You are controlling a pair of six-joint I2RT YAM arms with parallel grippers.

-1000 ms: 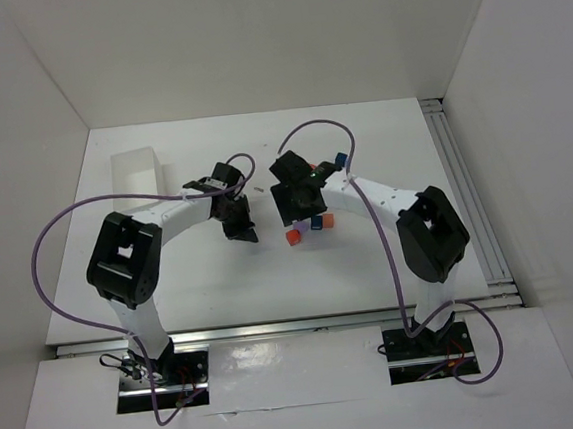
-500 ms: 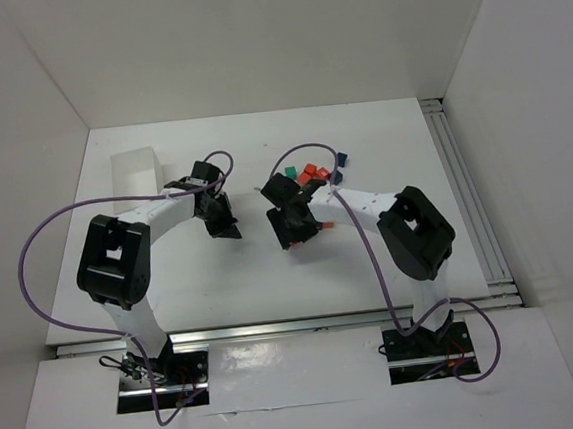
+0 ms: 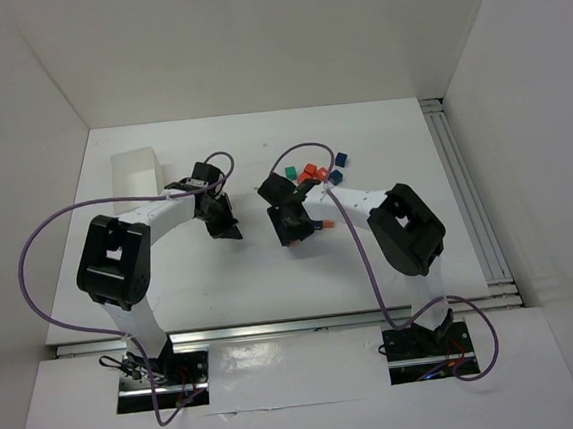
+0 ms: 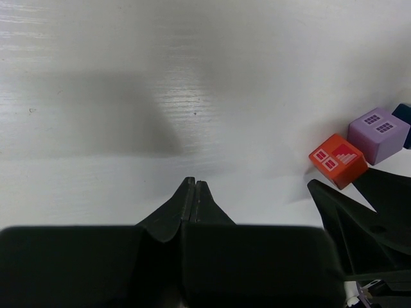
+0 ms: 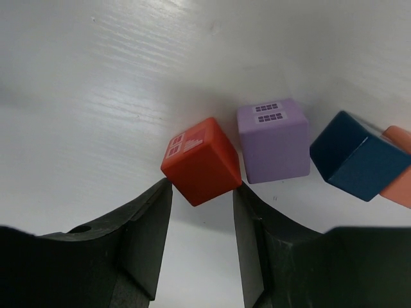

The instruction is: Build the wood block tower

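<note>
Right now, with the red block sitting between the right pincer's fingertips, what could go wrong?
1. The red block sits turned, corners toward the fingers of the right pincer, so closing could twist it or squeeze it out.
2. The purple block lies close against the red one, beside one finger, so it might get nudged into the dark blue block.

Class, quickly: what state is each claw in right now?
Left claw: closed, empty.
Right claw: open, straddling the small red-orange wooden cube.
</note>
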